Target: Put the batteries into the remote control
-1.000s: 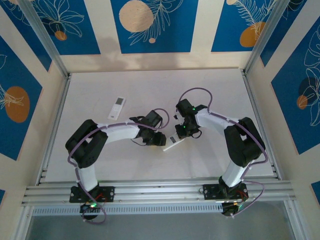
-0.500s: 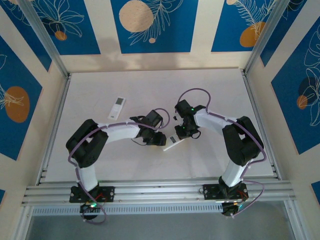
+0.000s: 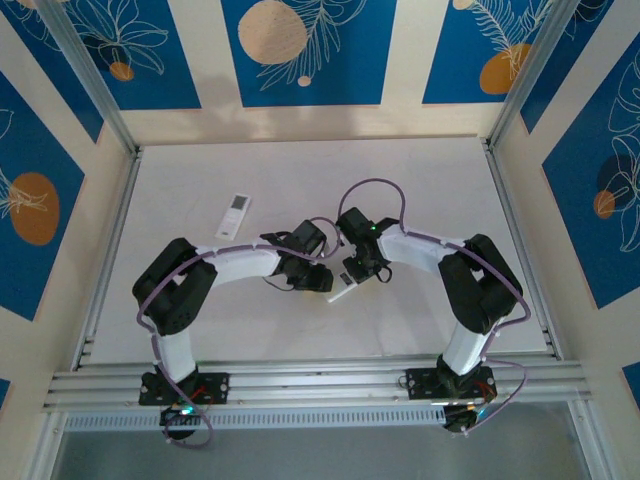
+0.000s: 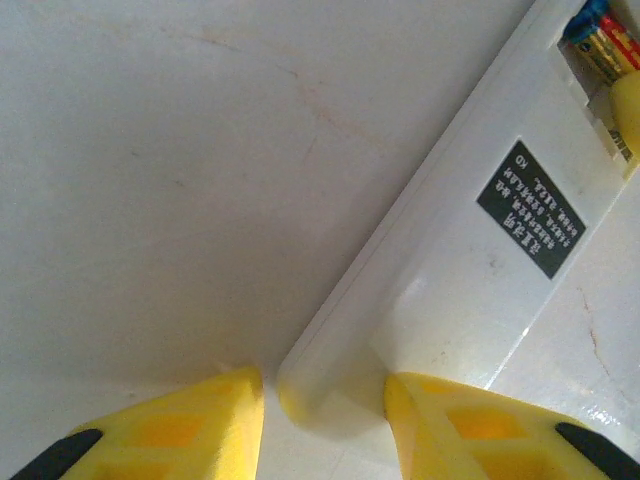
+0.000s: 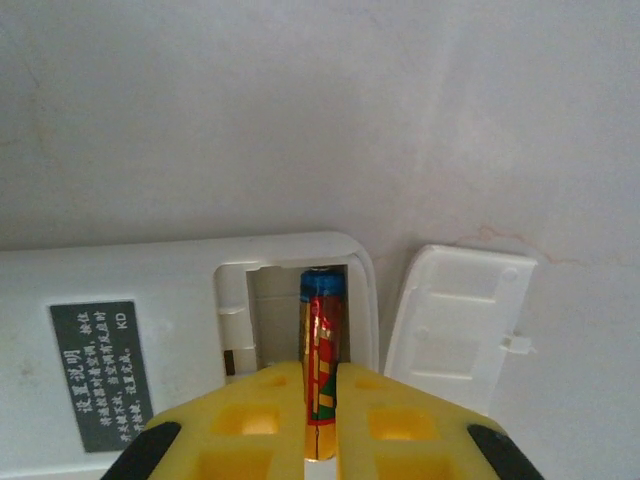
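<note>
Right hand (image 5: 321, 374) is clenched on a slim cylinder battery with a blue end and red-and-gold wrap (image 5: 322, 325), pinched upright between the two yellow fingers (image 5: 262, 415), with its lower part showing in the gap. A second ago this hand hung a little further right and further back over the white counter (image 3: 200, 180); its arm has since swung left and nearer, so the battery's blue tip now reaches into the open compartment in the back of the flat white plastic remote control (image 5: 150, 280). The tip sits on the compartment side closest to the loose white battery lid (image 5: 455, 320), which lies on the counter just beside the remote's end, apart from it. A black label with white print (image 5: 100, 372) sits on the remote's back, left of the compartment. Left hand (image 4: 325, 400) has barely shifted: its fingers straddle the remote's opposite end, one on each side, and I cannot tell whether they press it or merely flank it. A second white remote with a small screen (image 3: 234, 215) lies far left on the counter, close beside the left forearm.
</note>
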